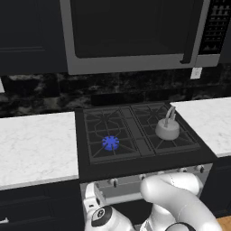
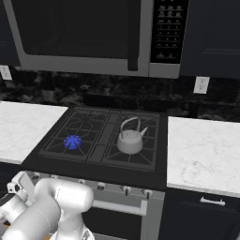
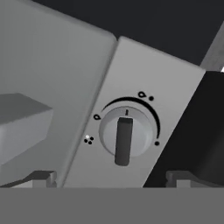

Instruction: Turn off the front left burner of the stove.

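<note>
Gripper (image 3: pixel 111 179) is right up against the stove's (image 1: pixel 85 167) front panel (image 3: pixel 144 87), jaws spread wide: one fingertip at 7 o'clock in the hand view, the other at 5, nothing between them. A knob (image 3: pixel 127 133) sits centred just above the gap, not touched. Its dark bar grip points to 6 o'clock in that tilted view, with the tick mark at 12. A black arc runs around the knob from about 10 to 3, with small flame marks at 10 and 1.

Front left burner (image 1: pixel 110 142) glows blue at the centre of its grate, at 7 o'clock on the cooktop in the left base view. Kettle (image 1: pixel 168 128) stands on the front right grate, well apart from the flame. Microwave (image 2: pixel 93 33) hangs above. White counter (image 1: pixel 36 144) on both sides of the stove. The arm bends low in front of the oven door.
</note>
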Robot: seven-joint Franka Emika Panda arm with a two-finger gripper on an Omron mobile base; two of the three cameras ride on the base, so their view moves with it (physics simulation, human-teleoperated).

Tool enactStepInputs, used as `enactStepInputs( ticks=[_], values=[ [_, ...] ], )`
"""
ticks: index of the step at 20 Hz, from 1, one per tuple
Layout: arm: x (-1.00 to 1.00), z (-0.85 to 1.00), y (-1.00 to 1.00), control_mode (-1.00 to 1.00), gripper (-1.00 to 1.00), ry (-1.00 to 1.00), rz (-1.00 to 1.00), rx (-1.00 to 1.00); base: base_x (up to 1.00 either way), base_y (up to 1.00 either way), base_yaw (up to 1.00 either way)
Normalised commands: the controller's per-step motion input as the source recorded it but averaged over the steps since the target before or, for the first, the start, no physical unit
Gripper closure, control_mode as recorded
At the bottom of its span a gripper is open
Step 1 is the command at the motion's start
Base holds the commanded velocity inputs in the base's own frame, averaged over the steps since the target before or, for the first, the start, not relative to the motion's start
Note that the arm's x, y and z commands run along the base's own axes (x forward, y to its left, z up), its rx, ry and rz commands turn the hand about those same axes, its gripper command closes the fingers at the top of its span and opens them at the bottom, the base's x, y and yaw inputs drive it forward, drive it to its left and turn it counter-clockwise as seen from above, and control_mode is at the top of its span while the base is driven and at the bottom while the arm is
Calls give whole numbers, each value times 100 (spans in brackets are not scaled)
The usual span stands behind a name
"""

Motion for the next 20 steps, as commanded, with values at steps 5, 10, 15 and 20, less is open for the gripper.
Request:
enactStepInputs(
  ticks=[5, 10, 15, 20],
  values=[
    [0, -12, 41, -100, -100, 0, 10, 0, 0, 0, 0],
    [-1, -10, 53, -100, -100, -2, 11, -14, 0, 0, 0],
    [-3, -6, 31, -100, -100, -2, 8, -14, 0, 0, 0],
    [-11, -4, 21, -100, -100, -7, 5, -12, 0, 0, 0]
  ],
)
